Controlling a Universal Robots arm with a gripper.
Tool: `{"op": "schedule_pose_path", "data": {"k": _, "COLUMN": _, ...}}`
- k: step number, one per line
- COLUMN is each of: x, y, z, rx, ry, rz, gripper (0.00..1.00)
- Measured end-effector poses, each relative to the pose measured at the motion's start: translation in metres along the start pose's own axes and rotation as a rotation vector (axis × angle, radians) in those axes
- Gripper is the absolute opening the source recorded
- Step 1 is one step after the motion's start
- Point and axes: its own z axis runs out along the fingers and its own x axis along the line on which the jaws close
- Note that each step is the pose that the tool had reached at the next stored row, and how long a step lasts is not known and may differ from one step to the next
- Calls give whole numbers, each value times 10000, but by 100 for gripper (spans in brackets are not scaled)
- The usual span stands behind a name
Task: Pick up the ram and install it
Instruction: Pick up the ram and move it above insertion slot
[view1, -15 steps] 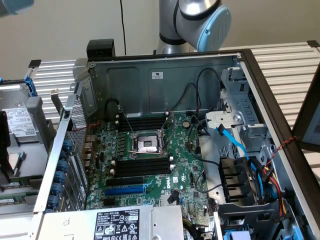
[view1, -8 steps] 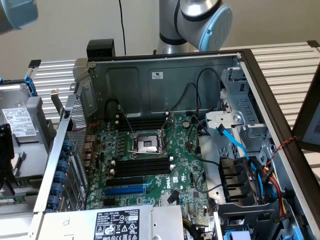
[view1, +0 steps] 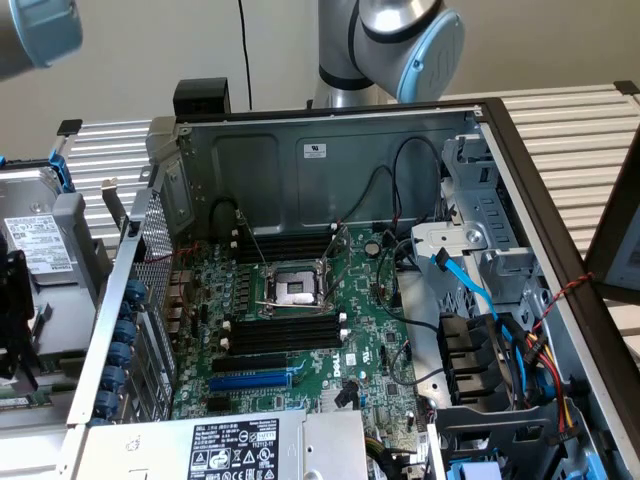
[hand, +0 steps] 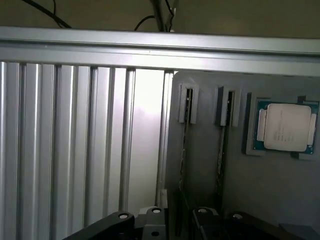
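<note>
Ribbed aluminium tabletop (hand: 75, 150) underneath, plain pale wall (view1: 150, 50) behind. On that tabletop in the wrist view, a grey parts fixture (hand: 280, 190) with two slotted holders and a pocket carrying a processor (hand: 284, 127). On edge in the holder nearest the ribbed surface, the ram (hand: 183, 150): thin, dark, seen edge-on. Just beside it in the other holder, a second memory stick (hand: 221, 150), apart from the first. Near the ram's end, the gripper (hand: 179, 214), jaws parted with a dark gap between, clamping nothing. Lined up with the ram's thin edge; touching or not, impossible to tell.

Over in the exterior view, an open computer case (view1: 270, 170) lying on its side, motherboard (view1: 380, 330) face up, bare processor socket (view1: 298, 290) in the middle. Either side of the socket, banks of black memory slots (view1: 285, 333) with white end clips, seemingly unfilled. Nearer the camera, a blue expansion slot (view1: 250, 380). Behind the case, the arm's grey joints (view1: 400, 40).

Judged as the pick-up step: grasp not yet made, installation untouched. Calls for squaring the jaws to the ram's flat faces, closing on the exposed edge without pinching the chips hard, and lifting straight out of the holder to avoid binding. Worth watching: the neighbouring stick, close enough to snag the gripper.
</note>
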Motion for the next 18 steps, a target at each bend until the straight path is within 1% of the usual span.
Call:
{"op": "schedule_pose_path", "data": {"k": 3, "x": -4, "y": 3, "z": 26, "rx": 11, "ry": -82, "rz": -95, "gripper": 26}}
{"op": "schedule_pose_path", "data": {"k": 4, "x": -4, "y": 2, "z": 28, "rx": 12, "ry": -132, "rz": -114, "gripper": 26}}
{"op": "schedule_pose_path", "data": {"k": 6, "x": -4, "y": 2, "z": 31, "rx": 18, "ry": -340, "rz": -123, "gripper": 26}}
{"op": "schedule_pose_path", "data": {"k": 7, "x": -4, "y": 2, "z": 32, "rx": 20, "ry": -498, "rz": -121, "gripper": 26}}
{"op": "schedule_pose_path", "data": {"k": 8, "x": -5, "y": 2, "z": 35, "rx": 15, "ry": -590, "rz": -118, "gripper": 26}}
{"op": "schedule_pose_path", "data": {"k": 10, "x": -6, "y": 3, "z": 37, "rx": -24, "ry": -599, "rz": -117, "gripper": 26}}
{"op": "schedule_pose_path", "data": {"k": 11, "x": -5, "y": 3, "z": 37, "rx": -49, "ry": -594, "rz": -120, "gripper": 26}}
{"op": "schedule_pose_path", "data": {"k": 12, "x": -4, "y": 3, "z": 38, "rx": -85, "ry": -574, "rz": -123, "gripper": 26}}
{"op": "schedule_pose_path", "data": {"k": 13, "x": -4, "y": 2, "z": 40, "rx": -156, "ry": -560, "rz": -127, "gripper": 26}}
{"op": "schedule_pose_path", "data": {"k": 14, "x": -4, "y": 2, "z": 41, "rx": -287, "ry": -564, "rz": -135, "gripper": 26}}
{"op": "schedule_pose_path", "data": {"k": 15, "x": -4, "y": 2, "z": 42, "rx": -384, "ry": -568, "rz": -139, "gripper": 26}}
{"op": "schedule_pose_path", "data": {"k": 16, "x": -5, "y": 3, "z": 44, "rx": -400, "ry": -568, "rz": -139, "gripper": 26}}
{"op": "schedule_pose_path", "data": {"k": 18, "x": -6, "y": 3, "z": 55, "rx": -401, "ry": -569, "rz": -138, "gripper": 26}}
